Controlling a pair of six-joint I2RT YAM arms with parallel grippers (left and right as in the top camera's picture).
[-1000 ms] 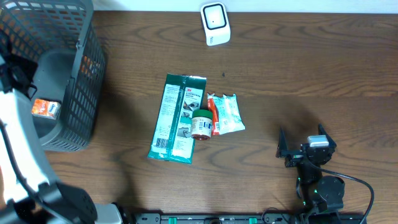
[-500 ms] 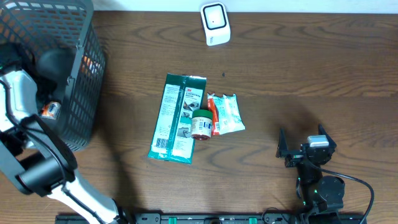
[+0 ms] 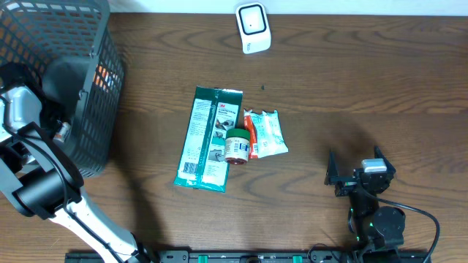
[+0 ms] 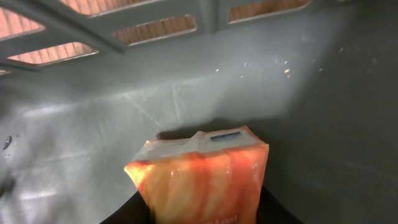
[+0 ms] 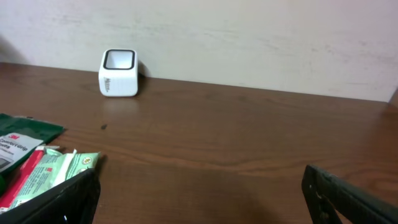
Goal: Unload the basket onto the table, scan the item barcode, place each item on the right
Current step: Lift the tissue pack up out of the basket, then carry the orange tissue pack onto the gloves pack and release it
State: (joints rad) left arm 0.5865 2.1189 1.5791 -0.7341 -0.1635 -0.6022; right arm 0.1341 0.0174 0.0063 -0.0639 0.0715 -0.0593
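The left gripper [image 3: 53, 130] is reaching down into the grey basket [image 3: 95, 109] in the overhead, with an orange packet [image 3: 63, 131] showing right at its tip. The right gripper [image 3: 358, 175] is sitting wide open, holding nothing, with the white scanner [image 3: 253, 28] well ahead of it. On the left wrist cam, the fingers [image 4: 127, 214] are squeezing that packet from both sides, with the basket wall just beyond. On the right wrist cam, the scanner is sitting ahead and off to the left.

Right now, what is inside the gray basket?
An orange packet, gripped by the left pincer; the gray floor of the basket shows around it. From overhead the arm and mesh wall cover most of the inside, so other items cannot be ruled out.
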